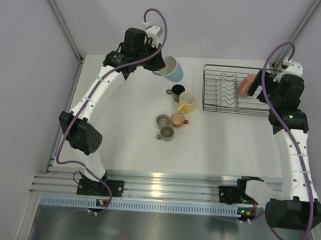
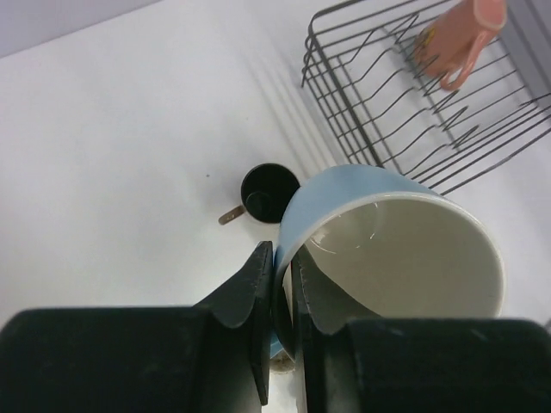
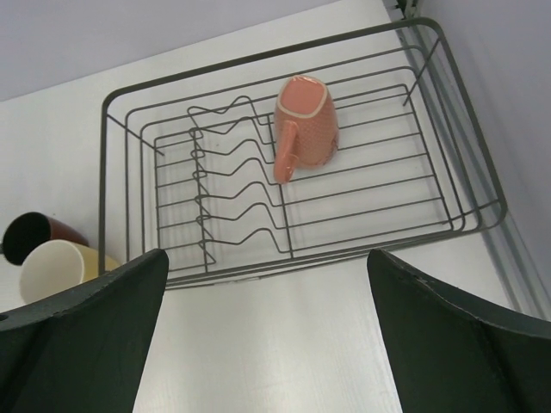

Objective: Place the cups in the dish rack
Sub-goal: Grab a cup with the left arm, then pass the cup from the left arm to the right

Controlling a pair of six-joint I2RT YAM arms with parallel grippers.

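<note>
My left gripper [image 2: 282, 262] is shut on the rim of the light blue cup [image 2: 344, 202], held tilted above the table at the far left-centre [image 1: 171, 69]. The pink-salmon cup [image 3: 306, 120] lies upside down inside the black wire dish rack [image 3: 129, 163], also seen from above [image 1: 246, 84]. My right gripper [image 3: 267, 284] is open and empty, above the rack's right part. On the table stand the dark brown cup [image 1: 177, 91], the yellow cup [image 1: 187, 102], the small orange cup [image 1: 177, 120] and two grey-olive cups [image 1: 162, 120] [image 1: 166, 132].
The rack [image 1: 221, 88] sits at the table's far right. The right arm [image 1: 290, 113] stands over the rack's right end. Grey walls close the table's back and sides.
</note>
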